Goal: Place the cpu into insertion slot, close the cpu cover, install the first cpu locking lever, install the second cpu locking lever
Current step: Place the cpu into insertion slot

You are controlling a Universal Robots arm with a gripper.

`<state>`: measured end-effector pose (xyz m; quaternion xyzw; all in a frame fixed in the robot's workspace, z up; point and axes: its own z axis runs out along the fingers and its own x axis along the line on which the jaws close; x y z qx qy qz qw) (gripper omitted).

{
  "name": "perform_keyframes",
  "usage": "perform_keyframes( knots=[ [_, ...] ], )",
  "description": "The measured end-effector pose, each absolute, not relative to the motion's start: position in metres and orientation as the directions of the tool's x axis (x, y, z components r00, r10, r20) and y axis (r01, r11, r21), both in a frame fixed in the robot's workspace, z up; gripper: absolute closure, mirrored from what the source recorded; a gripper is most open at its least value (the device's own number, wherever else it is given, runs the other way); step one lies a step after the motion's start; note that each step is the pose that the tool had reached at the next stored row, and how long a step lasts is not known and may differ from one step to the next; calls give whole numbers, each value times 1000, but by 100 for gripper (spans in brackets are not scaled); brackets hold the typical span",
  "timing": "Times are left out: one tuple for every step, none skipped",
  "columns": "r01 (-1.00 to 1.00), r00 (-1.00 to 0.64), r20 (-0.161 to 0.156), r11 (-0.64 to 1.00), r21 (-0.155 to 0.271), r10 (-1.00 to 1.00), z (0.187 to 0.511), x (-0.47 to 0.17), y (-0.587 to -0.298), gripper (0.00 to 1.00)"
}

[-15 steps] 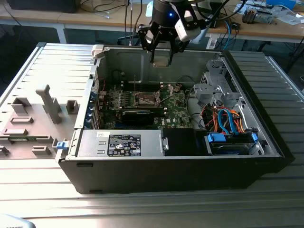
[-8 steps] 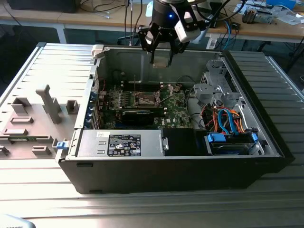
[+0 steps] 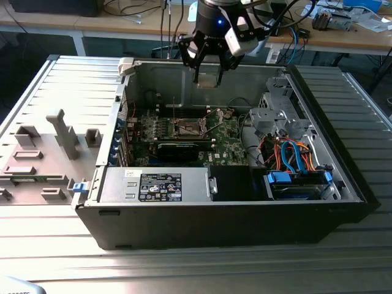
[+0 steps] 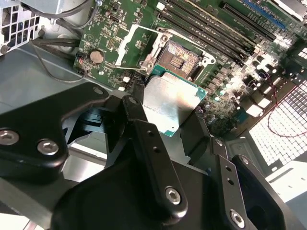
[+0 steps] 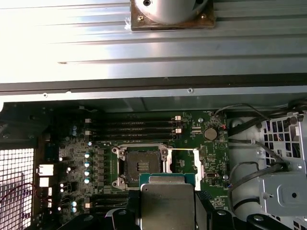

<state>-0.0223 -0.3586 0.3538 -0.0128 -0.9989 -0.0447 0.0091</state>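
While end effector point(image 4: 167, 117) clamps cpu point(image 4: 171, 98) edges, insertion slot point(image 4: 178, 60) uncovered, apart.

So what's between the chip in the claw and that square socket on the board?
Nothing: in the exterior view the cpu held by the claw hangs above the open insertion slot, with only bare air between them.
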Motion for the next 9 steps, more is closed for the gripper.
perform_keyframes(
  knots=[
    [26, -1000, 19, 996, 89, 25, 353, -22, -359, 46],
    [26, -1000, 19, 996, 89, 25, 353, -22, -359, 46],
    [26, -1000, 19, 996, 89, 25, 353, -22, -359, 46],
    [26, -1000, 19, 996, 89, 25, 353, -22, -359, 46],
    [26, -1000, 19, 996, 89, 25, 353, -22, -359, 46],
    [26, -1000, 19, 996, 89, 25, 352, -22, -359, 46],
    [26, -1000, 19, 996, 88, 25, 352, -22, -359, 46],
    [26, -1000, 19, 996, 88, 25, 352, -22, -359, 46],
    [26, -1000, 19, 996, 89, 25, 352, -22, -359, 46]
  ],
)
